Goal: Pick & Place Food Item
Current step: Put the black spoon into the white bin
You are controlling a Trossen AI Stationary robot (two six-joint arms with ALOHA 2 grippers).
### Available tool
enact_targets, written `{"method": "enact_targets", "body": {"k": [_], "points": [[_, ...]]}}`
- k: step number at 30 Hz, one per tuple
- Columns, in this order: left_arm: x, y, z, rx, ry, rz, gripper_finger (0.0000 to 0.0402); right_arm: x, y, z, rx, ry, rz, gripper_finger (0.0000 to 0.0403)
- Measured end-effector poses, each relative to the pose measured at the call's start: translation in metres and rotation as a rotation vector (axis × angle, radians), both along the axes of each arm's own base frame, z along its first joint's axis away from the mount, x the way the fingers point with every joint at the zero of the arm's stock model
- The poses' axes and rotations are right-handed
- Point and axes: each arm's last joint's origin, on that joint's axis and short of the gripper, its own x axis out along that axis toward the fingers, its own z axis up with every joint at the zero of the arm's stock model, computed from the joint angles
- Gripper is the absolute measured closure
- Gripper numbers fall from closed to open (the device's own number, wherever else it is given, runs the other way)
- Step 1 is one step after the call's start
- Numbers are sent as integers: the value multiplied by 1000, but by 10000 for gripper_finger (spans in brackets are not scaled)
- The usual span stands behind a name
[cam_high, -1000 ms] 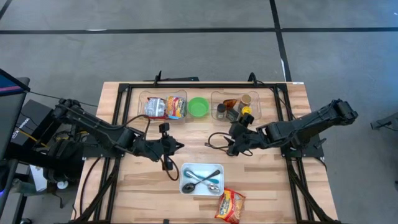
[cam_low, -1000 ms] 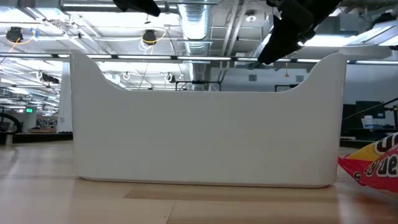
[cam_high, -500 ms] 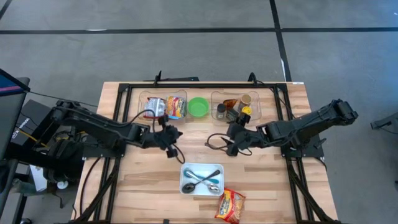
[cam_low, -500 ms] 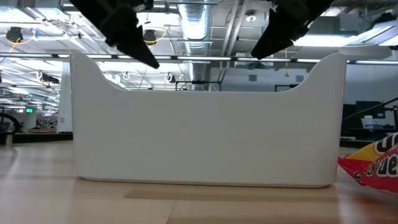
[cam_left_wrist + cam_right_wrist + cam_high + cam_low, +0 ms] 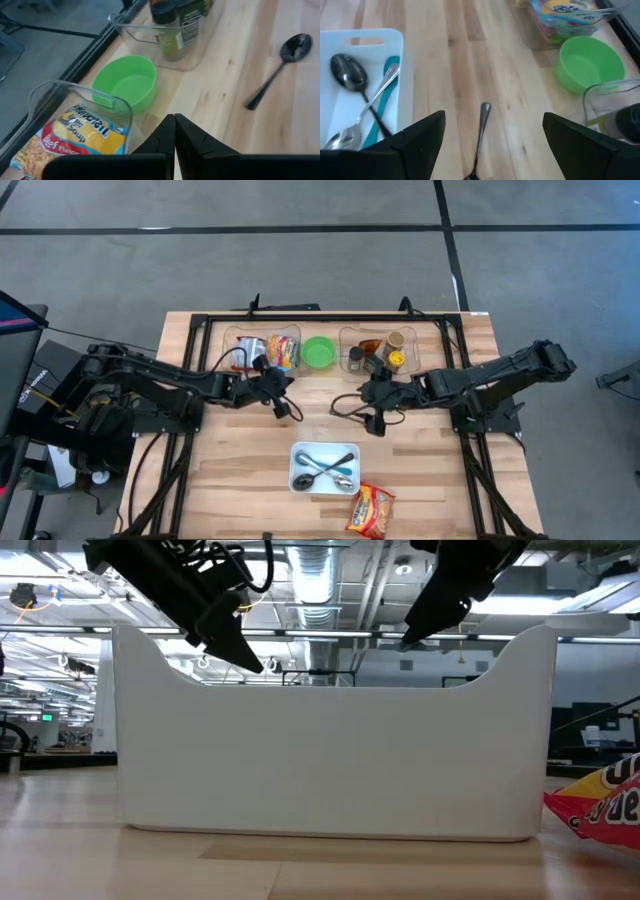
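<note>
Left end effector [image 5: 281, 393], pressed together and empty, has swung up-frame toward the noodle packet [image 5: 283, 352] bin; right end effector [image 5: 371, 398] spread, waiting mid-worktop. Pick not begun.

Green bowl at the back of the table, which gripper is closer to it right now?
Left. The left gripper sits just in front of the green bowl, on its left side. The right gripper is farther off, toward its right.

noodle packet [image 5: 75, 137] — "Soup", "Beef Flavor"
</note>
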Motion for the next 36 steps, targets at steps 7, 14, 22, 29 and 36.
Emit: {"method": "enact_targets", "body": {"k": [7, 14, 22, 29, 36], "points": [[0, 3, 0, 0, 2, 10, 399, 1, -8, 0, 51, -11, -80, 74], [0, 3, 0, 0, 1, 10, 399, -3, -8, -4, 79, 53, -78, 74], [1, 3, 1, 4, -10, 6, 399, 12, -7, -47, 6, 260, -87, 88], [1, 3, 1, 5, -13, 5, 399, 26, -6, -84, -29, 387, -62, 120], [1, 3, 1, 5, -14, 5, 399, 36, -10, -106, 81, 441, 1, 150]]}}
